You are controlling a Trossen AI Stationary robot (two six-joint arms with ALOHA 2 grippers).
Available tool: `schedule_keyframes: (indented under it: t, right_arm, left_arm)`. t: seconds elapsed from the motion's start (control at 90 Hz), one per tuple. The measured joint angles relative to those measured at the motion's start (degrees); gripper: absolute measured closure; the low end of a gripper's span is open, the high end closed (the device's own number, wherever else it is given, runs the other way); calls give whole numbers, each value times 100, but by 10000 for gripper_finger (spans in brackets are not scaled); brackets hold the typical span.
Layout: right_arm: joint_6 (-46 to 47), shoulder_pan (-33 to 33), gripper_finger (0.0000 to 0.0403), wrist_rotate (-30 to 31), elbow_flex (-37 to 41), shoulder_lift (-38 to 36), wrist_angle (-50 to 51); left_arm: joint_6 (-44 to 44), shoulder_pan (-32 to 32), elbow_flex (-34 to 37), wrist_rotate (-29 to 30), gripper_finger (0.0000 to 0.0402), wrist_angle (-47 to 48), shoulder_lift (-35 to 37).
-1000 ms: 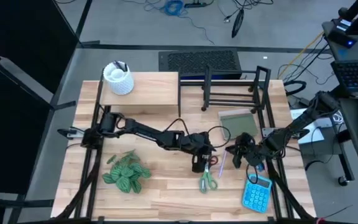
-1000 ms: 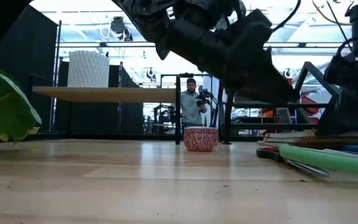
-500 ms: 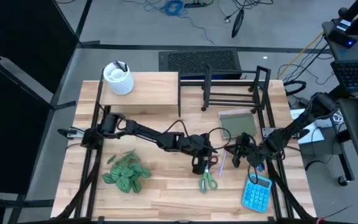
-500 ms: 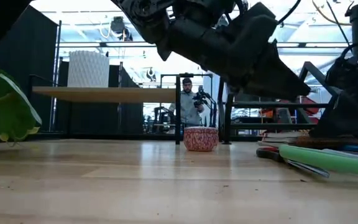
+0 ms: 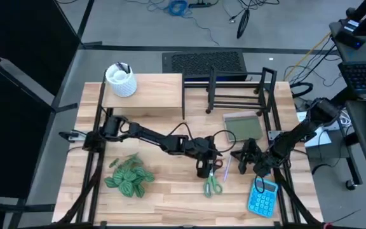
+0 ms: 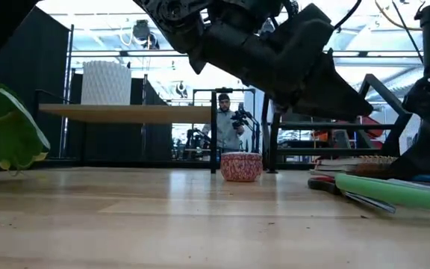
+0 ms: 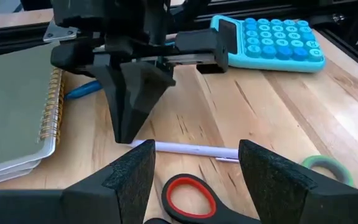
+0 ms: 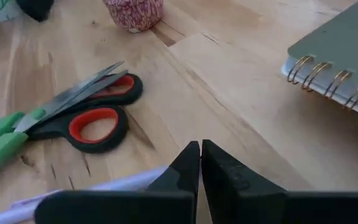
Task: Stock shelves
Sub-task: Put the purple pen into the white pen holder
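High view: wooden shelf [image 5: 146, 95] and black wire rack [image 5: 237, 92] along the table's [image 5: 170, 194] far edge, left tool [image 5: 203, 169] over scissors [image 5: 211, 184], left wrist view: left tool's fingers [image 7: 132, 177] spread apart above a white pen [image 7: 194, 149], right wrist view: right tool [image 8: 200, 163] with fingers pressed together, empty, near a notebook [image 8: 344, 53].

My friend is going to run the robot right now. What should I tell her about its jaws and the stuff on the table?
Left gripper: jaws open and empty, low over the scissors and a white pen.
Right gripper: jaws shut, holding nothing, tips by the pen.
Wooden shelf at the back holds only a white vase; the black wire rack looks empty.
Left to stock: scissors, pen, notebook, blue calculator, leafy plant, small red cup.
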State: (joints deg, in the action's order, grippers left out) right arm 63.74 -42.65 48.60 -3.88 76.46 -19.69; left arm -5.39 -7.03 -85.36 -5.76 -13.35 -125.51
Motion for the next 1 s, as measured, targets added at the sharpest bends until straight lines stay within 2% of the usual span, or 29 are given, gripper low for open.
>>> schedule_keyframes:
  t: [0.1,0.389,0.433,0.6,0.733,0.811,1.0]
  right_arm:
    - [27,0,403,46,-4,150,-83]
    - [9,0,403,45,-6,278,-187]
    - [8,0,403,37,-7,278,-187]
    - [11,2,403,19,-6,278,-187]
    - [9,4,403,-7,-6,278,-192]
    - [7,4,403,-31,-6,278,-202]
    - [-7,4,403,-68,-6,281,-208]
  left_arm:
    - [-155,0,0,1,183,5,0]
    - [-1580,-41,2,25,183,-178,-207]
    - [-1313,-46,0,94,183,-168,-219]
    - [588,-43,-184,151,183,128,-212]
    - [1579,-176,-593,309,183,660,-214]
    - [1936,-234,-929,529,183,1201,-261]
    - [2153,-247,-1931,789,183,2391,-630]
